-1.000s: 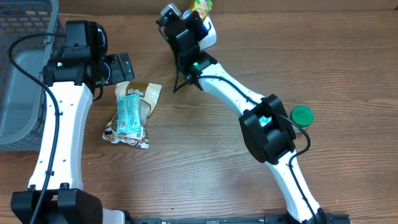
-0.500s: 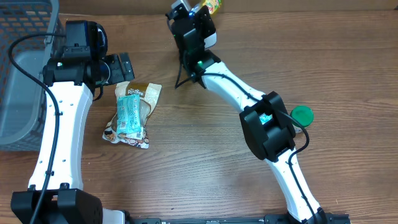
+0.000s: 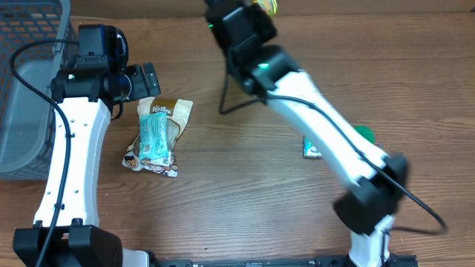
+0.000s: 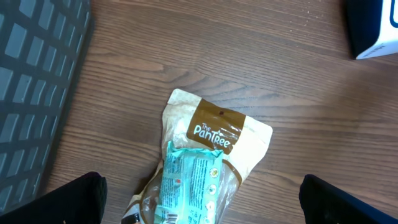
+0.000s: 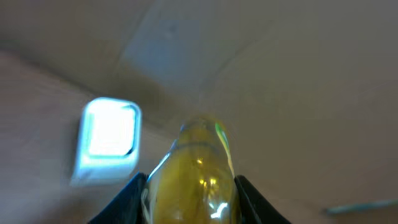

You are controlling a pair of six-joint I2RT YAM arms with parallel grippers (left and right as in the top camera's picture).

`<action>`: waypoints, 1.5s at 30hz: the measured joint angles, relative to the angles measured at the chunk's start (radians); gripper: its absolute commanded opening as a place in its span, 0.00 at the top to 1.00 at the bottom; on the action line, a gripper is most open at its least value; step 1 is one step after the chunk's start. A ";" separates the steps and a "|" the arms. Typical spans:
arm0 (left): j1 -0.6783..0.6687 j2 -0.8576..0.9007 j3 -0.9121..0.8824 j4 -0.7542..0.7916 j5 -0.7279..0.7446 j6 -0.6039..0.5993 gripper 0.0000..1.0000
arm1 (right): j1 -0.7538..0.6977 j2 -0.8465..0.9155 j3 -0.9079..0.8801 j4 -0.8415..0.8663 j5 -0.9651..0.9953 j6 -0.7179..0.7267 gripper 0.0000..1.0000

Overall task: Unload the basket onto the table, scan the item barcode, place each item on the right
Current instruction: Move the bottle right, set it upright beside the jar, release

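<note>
My right gripper point(image 3: 260, 10) is at the table's far edge, shut on a shiny yellow item point(image 3: 266, 6). In the right wrist view the yellow item point(image 5: 194, 171) fills the space between the black fingers point(image 5: 132, 199), and a white scanner point(image 5: 109, 138) with a bright face lies to its left. The scanner's corner point(image 4: 373, 28) also shows at the top right of the left wrist view. My left gripper point(image 3: 145, 80) hangs open over a brown and cream PanTree bag point(image 4: 217, 134) with a teal packet point(image 4: 186, 186) lying on it.
A grey basket point(image 3: 26, 89) stands at the far left, and its wall point(image 4: 37, 93) shows in the left wrist view. A green lid point(image 3: 364, 133) and a small flat pack point(image 3: 312, 148) lie at the right, partly under the right arm.
The right arm has swung quickly, carrying the yellow item rightwards and further back along the far edge. It now covers the scanner in the overhead view. The left arm has not moved.
</note>
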 measured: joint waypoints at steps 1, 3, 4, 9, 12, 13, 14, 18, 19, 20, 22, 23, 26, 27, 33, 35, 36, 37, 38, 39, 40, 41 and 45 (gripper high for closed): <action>0.000 0.000 0.000 0.000 0.000 0.000 0.01 | -0.007 -0.038 0.001 -0.066 -0.048 0.056 0.87; 0.000 0.000 0.000 0.000 0.000 0.000 0.00 | -0.027 -0.098 0.003 -0.193 -0.144 0.156 0.87; 0.000 0.000 0.000 0.000 0.000 0.000 0.00 | -0.044 -0.124 0.003 -0.258 -0.198 0.209 0.87; 0.000 0.000 0.000 0.000 0.000 0.000 0.00 | -0.163 -0.168 0.007 -0.533 -0.405 0.390 0.87; 0.000 0.000 0.000 0.000 0.000 0.000 0.00 | -0.248 -0.162 -0.008 -0.645 -0.505 0.440 0.87; 0.000 0.000 0.000 0.000 0.000 0.000 0.00 | -0.274 -0.161 -0.018 -0.671 -0.531 0.452 0.87; 0.000 0.000 0.000 0.000 0.000 0.000 0.00 | -0.299 -0.162 -0.032 -0.691 -0.554 0.463 0.87; 0.000 0.000 0.000 0.000 0.000 0.000 0.01 | -0.373 -0.161 -0.103 -0.720 -0.604 0.480 0.87; 0.000 0.000 0.000 0.000 0.000 0.000 0.00 | -0.387 -0.162 -0.124 -0.720 -0.613 0.484 0.86; 0.000 0.000 0.000 0.000 0.000 0.000 0.01 | -0.405 -0.162 -0.151 -0.718 -0.620 0.488 0.85; 0.000 0.000 0.000 0.000 0.000 0.000 0.01 | -0.433 -0.161 -0.197 -0.705 -0.629 0.491 0.83; 0.000 0.000 0.000 0.000 0.000 0.000 0.00 | -0.446 -0.162 -0.223 -0.693 -0.631 0.494 0.83; 0.000 0.000 0.000 0.000 0.000 0.000 0.00 | -0.478 -0.161 -0.298 -0.646 -0.636 0.496 0.83; 0.000 0.000 0.000 0.000 0.000 0.000 0.00 | -0.487 -0.161 -0.327 -0.627 -0.636 0.496 0.83; 0.000 0.000 0.000 0.000 0.000 0.000 0.00 | -0.505 -0.161 -0.430 -0.555 -0.638 0.498 0.80; 0.000 0.000 0.000 0.000 0.000 0.000 0.01 | -0.505 -0.161 -0.446 -0.546 -0.639 0.498 0.80; 0.000 0.000 0.000 0.000 0.000 0.000 0.01 | -0.505 -0.161 -0.450 -0.541 -0.639 0.498 0.79; 0.000 0.000 0.000 0.000 0.000 0.000 0.01 | -0.505 -0.161 -0.451 -0.540 -0.639 0.498 0.79; 0.000 0.000 0.000 0.000 0.000 0.000 0.01 | -0.505 -0.161 -0.451 -0.540 -0.637 0.498 0.79; 0.000 0.000 0.000 0.000 0.000 0.000 0.00 | -0.505 -0.161 -0.451 -0.537 -0.634 0.498 0.80; 0.000 0.000 0.000 0.000 0.000 0.000 0.01 | -0.505 -0.161 -0.451 -0.533 -0.628 0.498 0.80; 0.000 0.000 0.000 0.000 0.000 0.000 0.00 | -0.505 -0.161 -0.451 -0.525 -0.623 0.498 0.80; 0.000 0.000 0.000 0.000 0.000 0.000 0.00 | -0.505 -0.161 -0.452 -0.481 -0.597 0.499 0.79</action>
